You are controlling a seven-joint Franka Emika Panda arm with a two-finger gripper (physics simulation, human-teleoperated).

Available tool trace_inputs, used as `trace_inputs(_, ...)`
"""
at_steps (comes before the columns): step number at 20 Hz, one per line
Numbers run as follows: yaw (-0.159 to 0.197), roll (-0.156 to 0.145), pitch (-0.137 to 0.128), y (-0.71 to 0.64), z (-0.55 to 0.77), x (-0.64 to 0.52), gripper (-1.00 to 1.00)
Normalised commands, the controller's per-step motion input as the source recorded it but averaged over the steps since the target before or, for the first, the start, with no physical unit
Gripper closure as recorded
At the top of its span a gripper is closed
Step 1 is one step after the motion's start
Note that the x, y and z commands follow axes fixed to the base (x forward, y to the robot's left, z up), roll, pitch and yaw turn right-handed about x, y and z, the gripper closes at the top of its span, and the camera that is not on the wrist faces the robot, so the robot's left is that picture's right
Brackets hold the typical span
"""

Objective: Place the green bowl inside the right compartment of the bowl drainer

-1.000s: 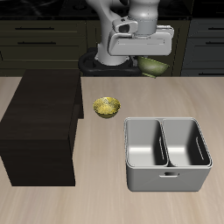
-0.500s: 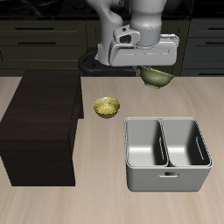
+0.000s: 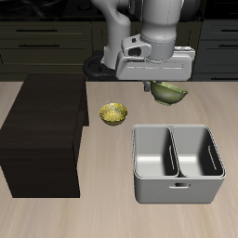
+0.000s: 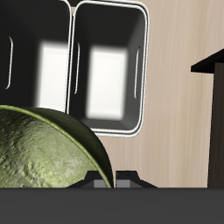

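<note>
Green bowl [image 3: 170, 92] carried forward, airborne behind bowl drainer [image 3: 177, 191] rim.

green bowl [image 4: 44, 153] cut by frame edge | jaw tips visible | bowl drainer [image 4: 114, 70] cropped

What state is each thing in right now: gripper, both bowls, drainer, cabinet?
gripper: shut on the green bowl, raised behind the drainer.
green bowl: held in the air, off the table, not yet in the drainer.
bowl drainer: on the table, both wells empty.
yellow bowl: upright on the table, between cabinet and drainer.
dark cabinet: standing on the table, untouched.
</note>
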Motion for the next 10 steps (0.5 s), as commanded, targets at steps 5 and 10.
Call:
trace_inputs(5, 0.000, 0.026, -0.006, -0.02, -0.09, 0.14, 1.00)
trace_inputs(10, -0.006, 0.033, -0.039, -0.12, 0.10, 0.17, 1.00)
